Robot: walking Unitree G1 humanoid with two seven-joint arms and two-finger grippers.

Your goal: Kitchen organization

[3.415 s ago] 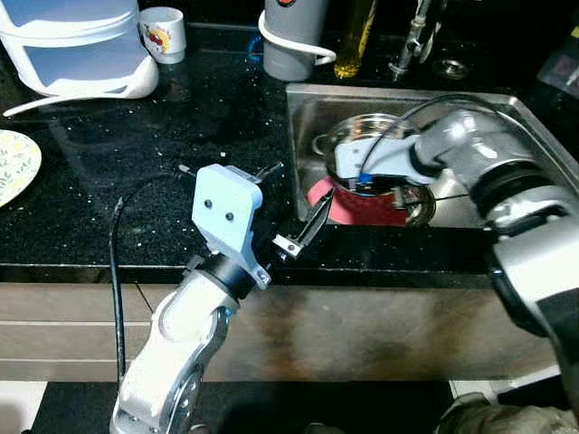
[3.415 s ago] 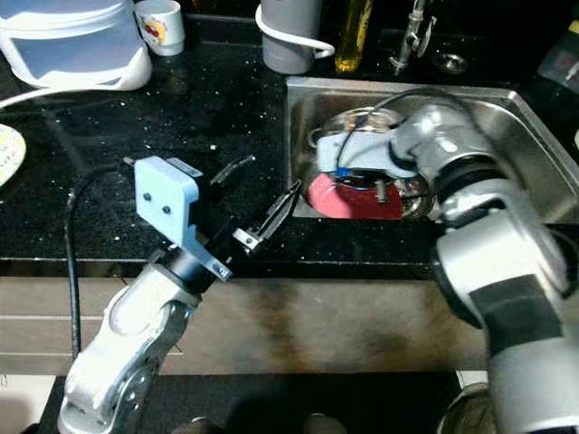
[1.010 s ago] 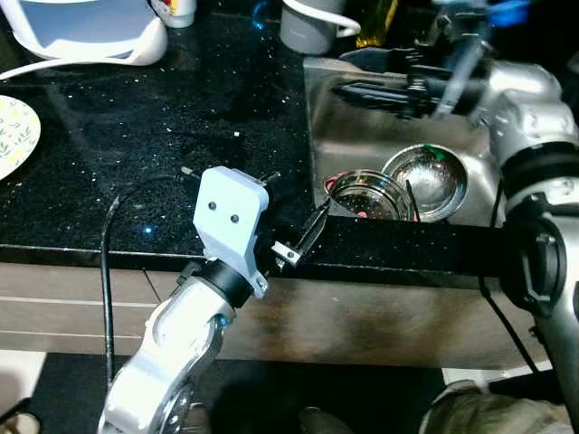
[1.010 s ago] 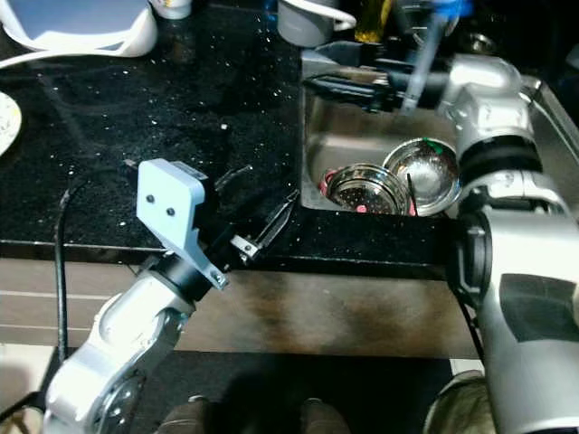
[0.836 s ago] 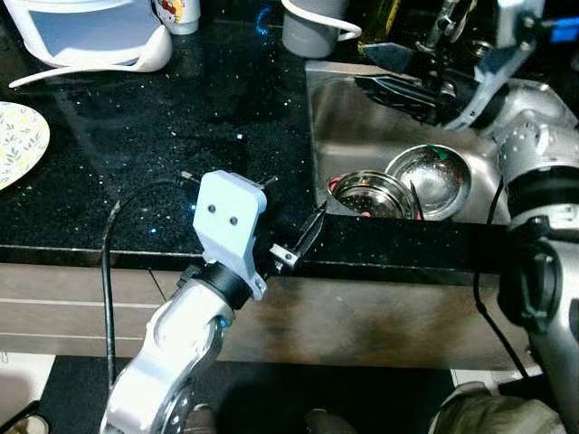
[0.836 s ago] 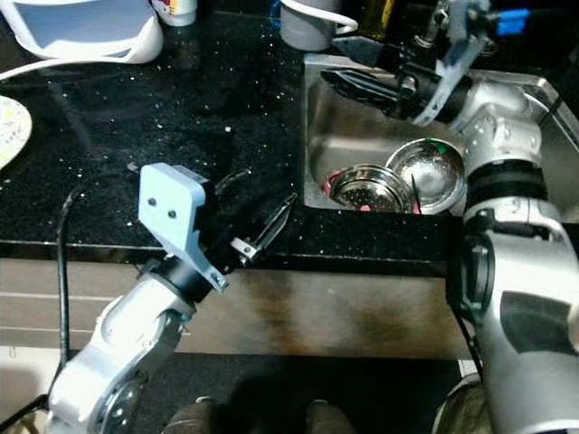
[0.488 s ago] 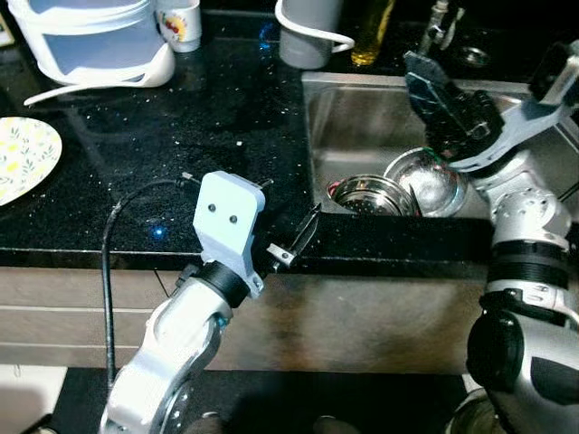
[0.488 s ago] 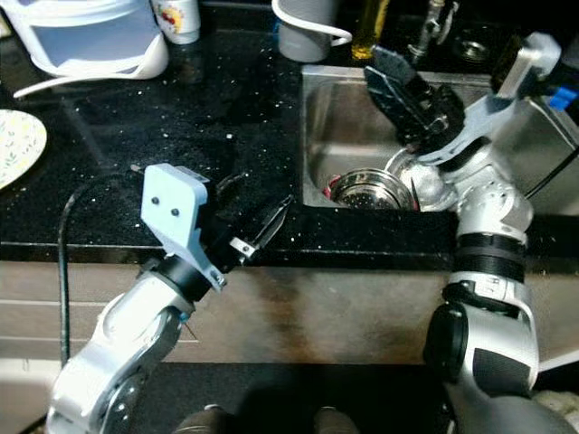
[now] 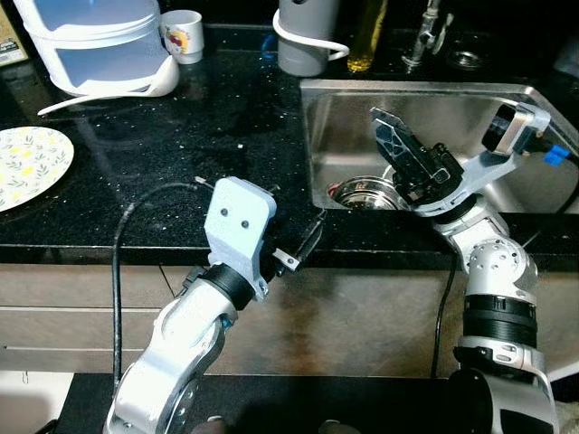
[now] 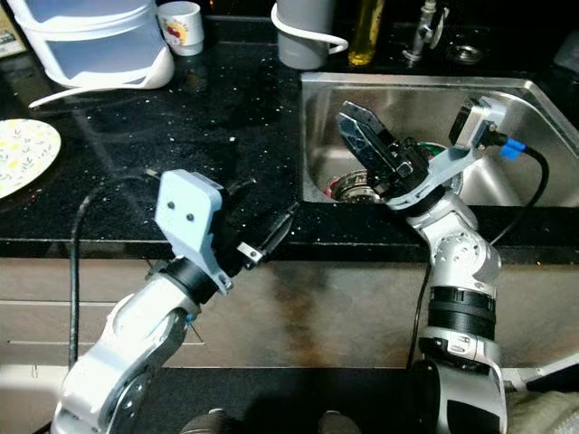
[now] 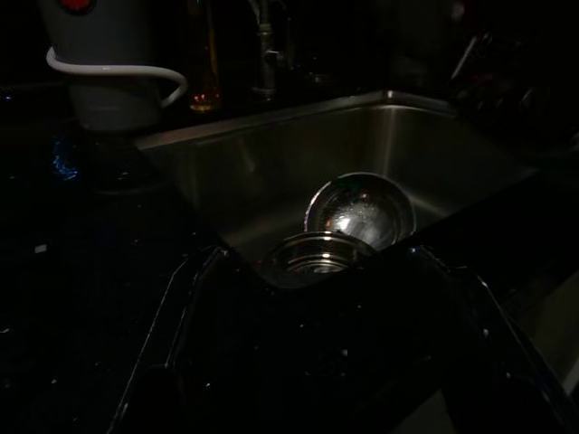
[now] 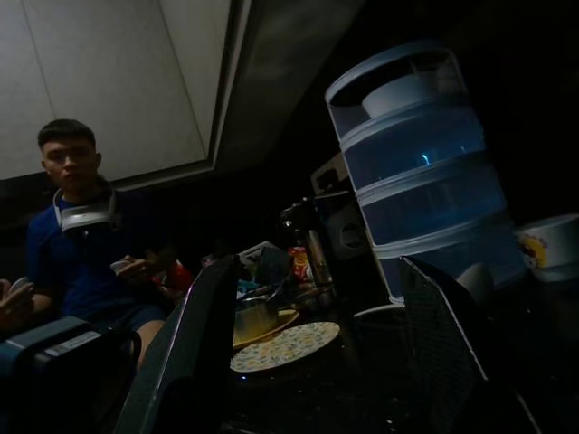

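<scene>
Steel sink (image 9: 362,117) (brushed), glossy counter (image 9: 181,154)

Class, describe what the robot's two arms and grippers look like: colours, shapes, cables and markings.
Both arms are silver with black joint bands. The left gripper has a pale blue block with two dark dots, long black fingers and a looping black cable. The right gripper has textured black fingers, a pale blue mount, a blue connector and black cable.

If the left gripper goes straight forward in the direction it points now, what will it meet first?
Probably the steel bowls in the sink. The open left gripper hovers at the counter's front edge, aimed across it into the basin; depth is unclear.
</scene>
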